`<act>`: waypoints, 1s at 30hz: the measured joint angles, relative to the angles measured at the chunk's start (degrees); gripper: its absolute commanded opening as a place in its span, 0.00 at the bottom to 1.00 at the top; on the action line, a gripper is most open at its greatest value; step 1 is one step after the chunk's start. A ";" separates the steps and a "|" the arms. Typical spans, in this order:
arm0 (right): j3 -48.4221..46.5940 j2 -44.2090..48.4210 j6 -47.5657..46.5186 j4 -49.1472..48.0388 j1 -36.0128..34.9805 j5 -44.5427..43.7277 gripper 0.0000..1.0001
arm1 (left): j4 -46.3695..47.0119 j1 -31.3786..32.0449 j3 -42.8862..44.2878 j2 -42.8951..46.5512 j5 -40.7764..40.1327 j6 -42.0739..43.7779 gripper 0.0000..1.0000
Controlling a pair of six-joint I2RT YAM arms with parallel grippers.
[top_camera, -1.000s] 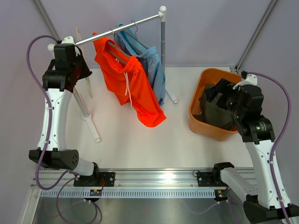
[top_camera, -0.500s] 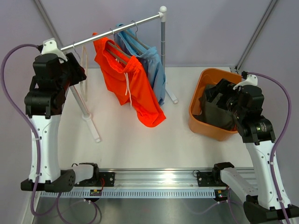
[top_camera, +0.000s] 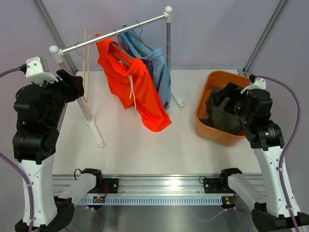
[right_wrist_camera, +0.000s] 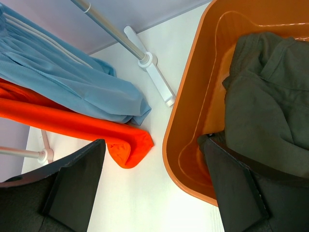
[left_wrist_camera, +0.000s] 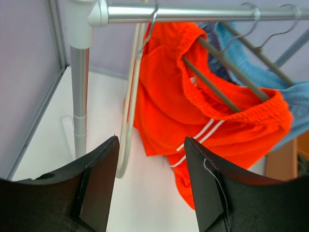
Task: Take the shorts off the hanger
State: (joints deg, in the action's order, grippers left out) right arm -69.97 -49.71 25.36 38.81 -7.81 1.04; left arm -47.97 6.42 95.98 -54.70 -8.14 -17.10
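Observation:
The bright orange shorts (top_camera: pixel 137 89) hang on a hanger on the grey rail (top_camera: pixel 116 32), with the light blue shorts (top_camera: pixel 157 65) on a hanger just behind them. The dark olive-green shorts (top_camera: pixel 226 120) lie in the orange bin (top_camera: pixel 205 104). A bare cream hanger (top_camera: pixel 87 63) hangs near the rail's left end. My left gripper (top_camera: pixel 72 86) is open and empty, left of the rail; its wrist view shows the bare hanger (left_wrist_camera: pixel 129 121) and the orange shorts (left_wrist_camera: pixel 193 111) ahead. My right gripper (top_camera: pixel 228 96) is open and empty over the bin (right_wrist_camera: pixel 193 121), above the olive shorts (right_wrist_camera: pixel 270 111).
The rail stands on two posts with white feet: the left post (top_camera: pixel 84 108) is close to my left gripper, the right post (top_camera: pixel 168 53) stands behind the shorts. The orange shorts' hem (right_wrist_camera: pixel 128 147) touches the table near the bin.
My left arm has drawn back from the rail's left end, to the left and toward the near edge. The bare hanger now hangs free on the rail. The right arm has not moved.

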 measured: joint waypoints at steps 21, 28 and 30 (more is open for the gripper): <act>0.68 0.48 -0.07 0.55 0.00 -0.07 0.92 | 6.67 27.74 18.29 -28.22 -20.02 -1.16 0.62; 0.66 0.48 -1.07 2.16 0.00 -0.09 0.93 | 4.37 28.37 25.09 -39.80 -32.33 -3.93 0.61; 0.55 0.52 -1.49 2.95 0.00 -0.09 0.93 | 4.33 28.28 26.53 -41.66 -34.56 -4.20 0.61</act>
State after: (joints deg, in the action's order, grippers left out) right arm -69.43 -49.19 23.88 41.76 -7.81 0.95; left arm -43.64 34.70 122.52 -96.36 -42.70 -21.30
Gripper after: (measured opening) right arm 0.925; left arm 0.616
